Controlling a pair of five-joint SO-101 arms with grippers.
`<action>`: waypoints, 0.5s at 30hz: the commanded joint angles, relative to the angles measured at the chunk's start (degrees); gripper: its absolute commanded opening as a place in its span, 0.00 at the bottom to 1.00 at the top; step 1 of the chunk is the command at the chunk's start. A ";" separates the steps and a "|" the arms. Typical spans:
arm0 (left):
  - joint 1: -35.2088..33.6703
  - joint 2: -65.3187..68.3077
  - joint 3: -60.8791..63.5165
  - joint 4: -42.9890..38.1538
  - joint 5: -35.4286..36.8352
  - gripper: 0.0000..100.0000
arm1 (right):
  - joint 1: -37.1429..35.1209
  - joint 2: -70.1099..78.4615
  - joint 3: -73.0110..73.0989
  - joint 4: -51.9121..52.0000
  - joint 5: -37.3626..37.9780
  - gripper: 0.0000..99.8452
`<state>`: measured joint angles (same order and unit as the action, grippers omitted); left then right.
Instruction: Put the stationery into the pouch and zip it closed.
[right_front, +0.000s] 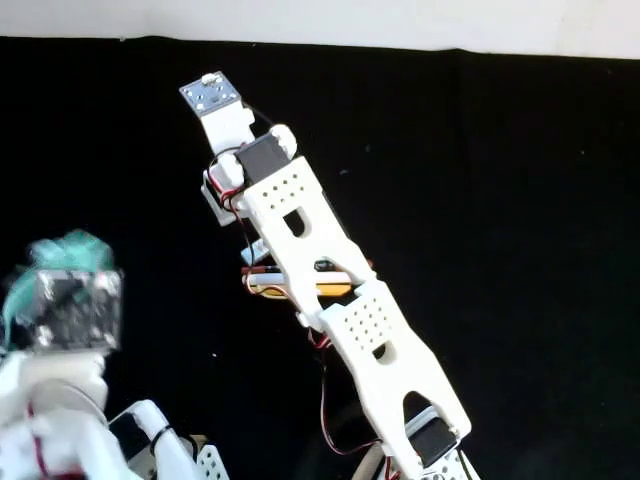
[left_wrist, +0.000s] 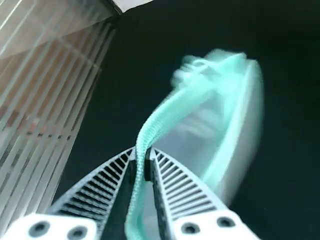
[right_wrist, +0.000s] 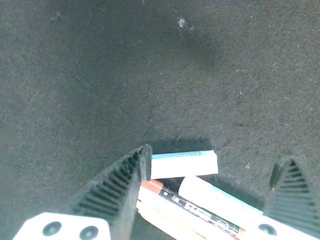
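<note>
A teal-trimmed, translucent pouch (left_wrist: 220, 120) hangs above the black table, and my left gripper (left_wrist: 141, 165) is shut on its teal zipper edge (left_wrist: 150, 130). In the high view the pouch (right_front: 65, 250) peeks out behind the left arm's camera at the left edge. My right gripper (right_wrist: 215, 160) stands open just above the table, with the stationery between its fingers: a white eraser with a blue stripe (right_wrist: 182, 164), a red-and-black pen (right_wrist: 192, 206) and a white marker (right_wrist: 215, 196). In the high view the stationery (right_front: 335, 291) lies mostly hidden under the right arm.
The black cloth (right_front: 520, 200) covers the whole table, with open room to the right and at the back. The right arm (right_front: 300, 210) stretches diagonally across the middle. A slatted surface (left_wrist: 40, 90) shows beyond the table's edge.
</note>
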<state>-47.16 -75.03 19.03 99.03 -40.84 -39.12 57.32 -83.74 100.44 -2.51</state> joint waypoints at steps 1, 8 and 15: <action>2.86 9.63 -8.92 -2.55 0.70 0.01 | -0.04 -0.75 -0.13 0.57 -0.26 0.37; 10.51 23.16 -21.23 -2.73 0.70 0.01 | 0.04 -0.75 -0.13 0.57 -0.26 0.37; 18.86 30.20 -22.20 -3.34 5.89 0.01 | 0.04 -0.75 -0.04 0.57 -0.26 0.37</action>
<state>-32.75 -46.73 -0.84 97.71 -36.18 -39.12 57.32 -83.74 100.44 -2.51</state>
